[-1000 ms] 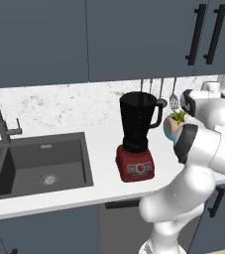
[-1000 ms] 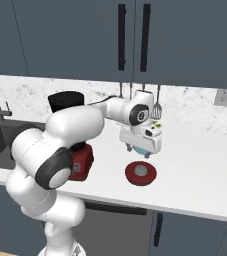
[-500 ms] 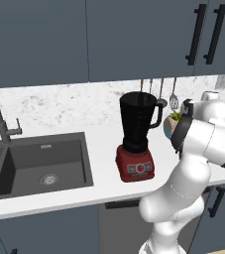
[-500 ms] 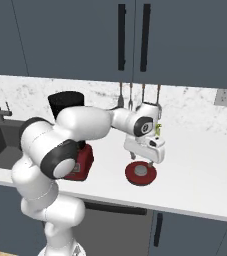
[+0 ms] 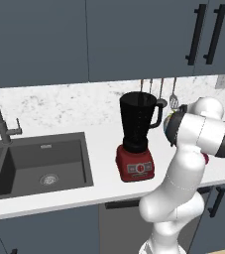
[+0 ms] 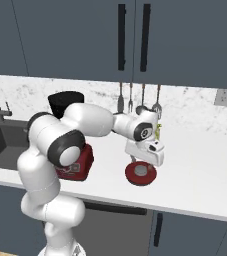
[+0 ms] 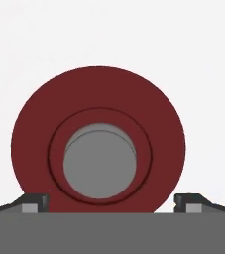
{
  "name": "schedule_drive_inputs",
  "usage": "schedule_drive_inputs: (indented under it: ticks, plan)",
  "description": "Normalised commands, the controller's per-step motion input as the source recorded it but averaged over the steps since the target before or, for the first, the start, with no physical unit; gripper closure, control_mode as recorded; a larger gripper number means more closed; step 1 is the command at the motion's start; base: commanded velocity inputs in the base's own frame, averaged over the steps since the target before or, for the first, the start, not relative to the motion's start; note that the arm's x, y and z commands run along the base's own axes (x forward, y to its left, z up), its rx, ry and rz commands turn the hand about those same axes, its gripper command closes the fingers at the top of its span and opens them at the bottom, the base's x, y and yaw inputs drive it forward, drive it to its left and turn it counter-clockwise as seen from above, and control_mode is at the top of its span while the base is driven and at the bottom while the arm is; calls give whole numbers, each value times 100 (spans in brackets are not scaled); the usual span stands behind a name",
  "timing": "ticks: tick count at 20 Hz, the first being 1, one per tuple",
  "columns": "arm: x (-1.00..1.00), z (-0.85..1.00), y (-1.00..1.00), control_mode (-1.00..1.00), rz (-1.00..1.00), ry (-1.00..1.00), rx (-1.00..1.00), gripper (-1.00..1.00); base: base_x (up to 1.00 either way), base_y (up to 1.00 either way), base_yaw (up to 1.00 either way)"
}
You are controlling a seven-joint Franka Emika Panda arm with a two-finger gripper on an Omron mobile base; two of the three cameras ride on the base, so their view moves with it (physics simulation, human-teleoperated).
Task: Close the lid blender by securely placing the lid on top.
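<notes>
Since a second ago, lowered: hand now just above the lid, against a higher hover earlier. Fingers spread apart either side of the lid, nothing clamped. Lid noted round, red, grey centre knob, flat on the white counter, right of the blender. Jar seen open-topped in left base view; mostly hidden behind the arm in right base view.
</notes>
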Motion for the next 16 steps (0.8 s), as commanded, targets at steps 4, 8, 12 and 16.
schedule_drive_inputs:
  ticks: [4, 8, 12, 16]
  plan:
    - [0, -41, 0, -100, 0, 0, 0, -100, 0, 0, 0]
    - [8, -28, 0, -100, 0, 0, 0, -100, 0, 0, 0]
    - [9, -23, 0, -100, 0, 0, 0, -100, 0, 0, 0]
    - [2, -19, 0, -100, 0, -2, 0, -100, 0, 0, 0]
